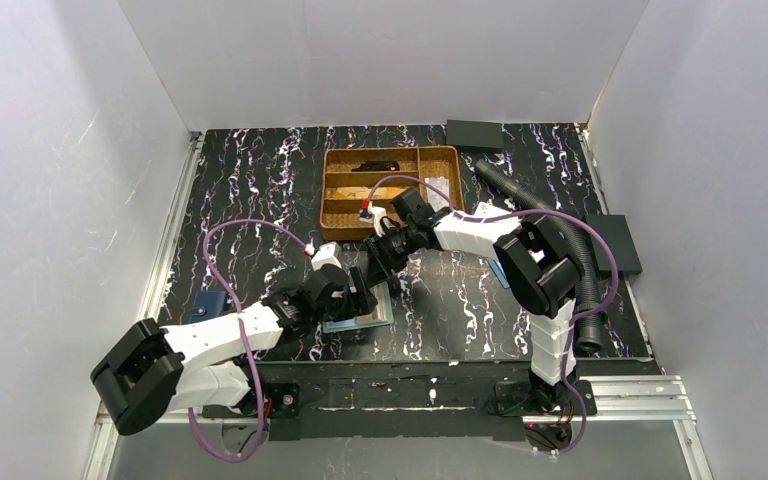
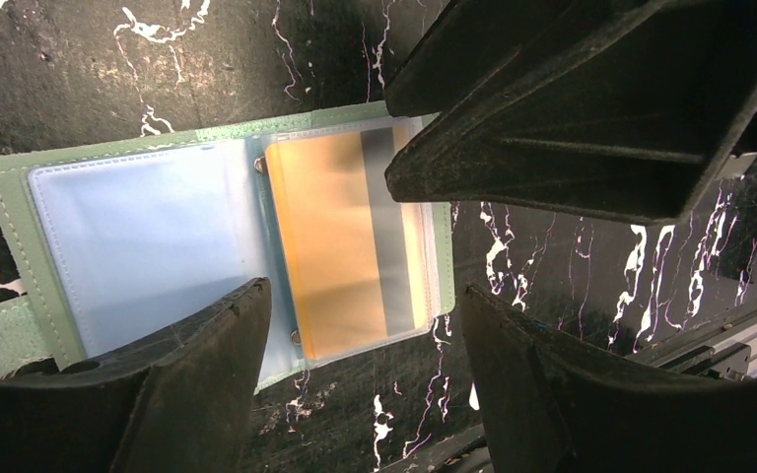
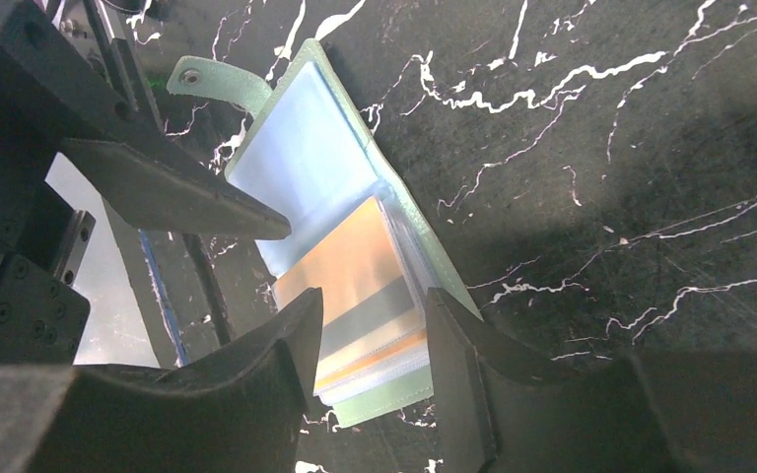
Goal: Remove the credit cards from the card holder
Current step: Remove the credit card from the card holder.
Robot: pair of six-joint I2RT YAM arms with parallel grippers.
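The teal card holder (image 2: 8, 207) lies open on the marbled table (image 2: 158, 59), one clear pocket apparently empty and the other holding an orange-gold card (image 2: 330, 256). Beyond the holder, a wooden tray (image 1: 332, 190) has a dark item in its far compartment. The left gripper (image 2: 365, 296) stands wide open over the holder, gripping nothing, while the right gripper (image 3: 373, 301) is half open, fingers either side of the card's outer end, contact unclear.

Black marbled table (image 1: 260, 190) carries open card holder (image 2: 138, 227), wooden tray (image 1: 390, 150), black hose (image 1: 505, 183).
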